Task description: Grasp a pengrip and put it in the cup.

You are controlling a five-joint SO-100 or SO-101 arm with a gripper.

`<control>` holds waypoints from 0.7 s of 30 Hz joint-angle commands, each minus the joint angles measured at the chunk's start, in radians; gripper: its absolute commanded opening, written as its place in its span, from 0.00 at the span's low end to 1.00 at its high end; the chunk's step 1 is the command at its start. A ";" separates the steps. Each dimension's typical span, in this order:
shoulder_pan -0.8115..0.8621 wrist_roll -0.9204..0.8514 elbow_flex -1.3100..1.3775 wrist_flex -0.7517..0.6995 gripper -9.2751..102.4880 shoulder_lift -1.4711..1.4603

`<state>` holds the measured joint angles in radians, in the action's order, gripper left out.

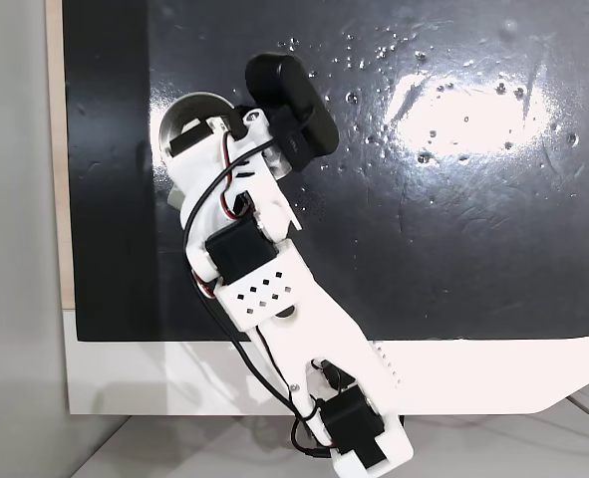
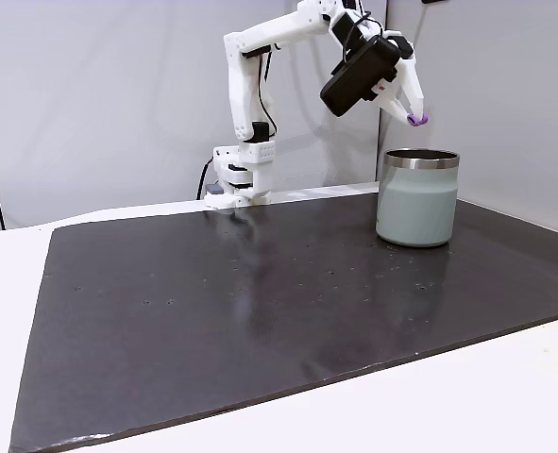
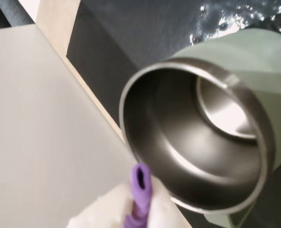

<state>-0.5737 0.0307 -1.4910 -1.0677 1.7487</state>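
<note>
The cup [image 2: 417, 200] is a pale green metal mug with a steel rim, standing upright on the black mat at the right of a fixed view. In the wrist view its shiny inside [image 3: 197, 137] opens toward the camera. My gripper [image 2: 414, 117] hangs just above the cup's rim, shut on the light-purple pengrip [image 2: 417, 120]. The pengrip [image 3: 140, 190] sticks out between the white fingertips, close to the rim's near edge in the wrist view. From above, the arm covers most of the cup [image 1: 189, 115].
A black mat [image 2: 260, 302] covers most of the white table. The arm's base [image 2: 241, 179] stands at the mat's far edge. A grey wall lies close behind the cup.
</note>
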 commanded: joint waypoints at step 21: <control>-0.028 -0.075 0.052 -0.025 0.34 0.011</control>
<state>-0.5983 -0.0337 -1.4910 -1.0891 1.7487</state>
